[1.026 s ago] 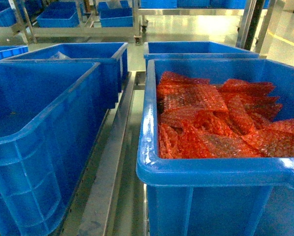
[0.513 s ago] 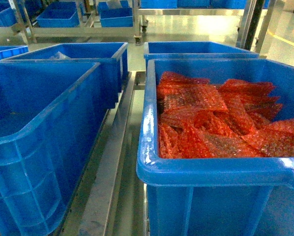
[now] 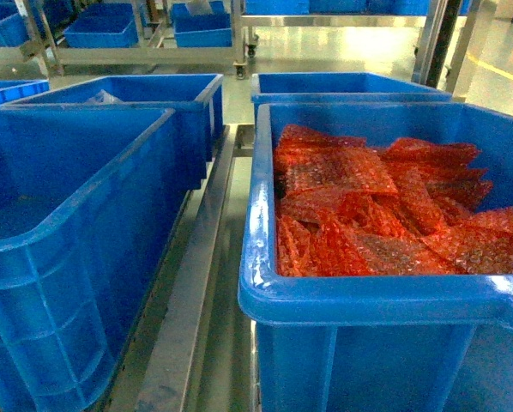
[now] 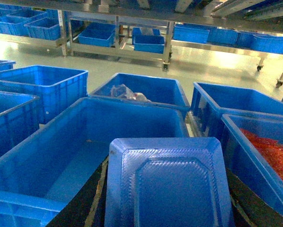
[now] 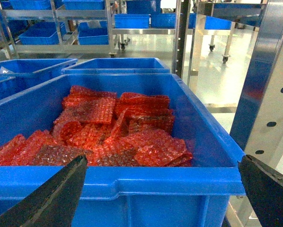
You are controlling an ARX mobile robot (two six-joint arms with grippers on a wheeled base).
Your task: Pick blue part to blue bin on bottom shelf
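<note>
Two bins stand side by side: the left bin (image 3: 76,223) and the right bin (image 3: 359,309). Bubble-wrap bags (image 3: 368,206) lie in the right one. Two more bins (image 3: 334,84) stand behind them.

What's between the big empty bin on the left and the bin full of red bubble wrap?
In the head view, only a bare steel rail runs between the empty bin and the bubble-wrap bin; nothing sits on it.

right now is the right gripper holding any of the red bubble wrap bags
No, the right gripper is open and empty in front of the bin.

Right tool (image 5: 163,189), two dark tapered fingers (image 5: 56,194) (matte, seemingly black), edges blurred
</note>
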